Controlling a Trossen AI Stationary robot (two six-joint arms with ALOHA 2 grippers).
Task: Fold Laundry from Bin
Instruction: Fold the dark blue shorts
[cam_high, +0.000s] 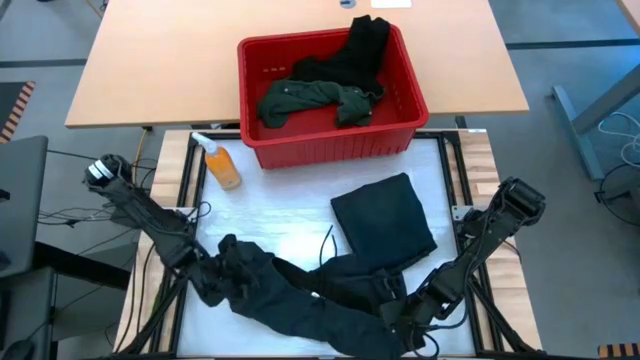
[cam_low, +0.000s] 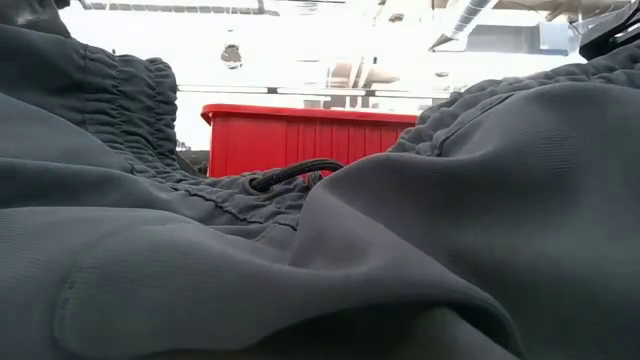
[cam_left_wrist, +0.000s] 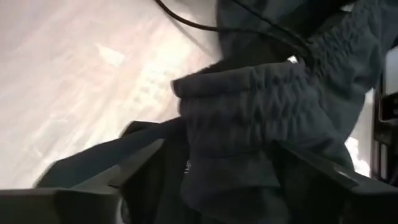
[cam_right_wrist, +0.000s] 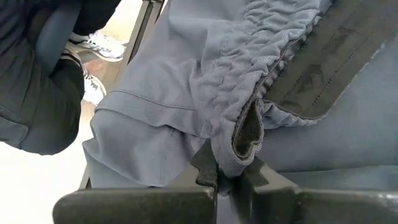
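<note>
Laundry is split between two places: dark trousers with an elastic, drawstring waist (cam_high: 300, 295) lie rumpled across the near edge of the white tabletop (cam_high: 270, 215), a folded dark piece (cam_high: 385, 220) sits just beyond them, and a green shirt (cam_high: 310, 100) with a black garment (cam_high: 362, 50) is in the red bin (cam_high: 330, 140) at the far side. An orange bottle (cam_high: 220, 165) stands near the bin's left corner. The right gripper (cam_right_wrist: 227, 177) is at the near right end of the trousers, its fingers pressed together and pinching the gathered waistband hem. The left gripper (cam_high: 205, 275) is at the near left end; in its wrist view the fingers (cam_left_wrist: 134, 165) stand spread with a bunched cuff or waistband between them, apparently not clamped. I judge the trousers are being laid out for folding, with most of the task left, since two garments have not left the bin. The main risk is the uneven hold: if the right arm pulls while the left side lies free, the cloth will drag and bunch rather than spread flat, and could slide off the near edge. The loose drawstring (cam_low: 295, 172) could snag a finger. A wide sweep might also shove the folded piece out of shape or knock the bottle over.
</note>
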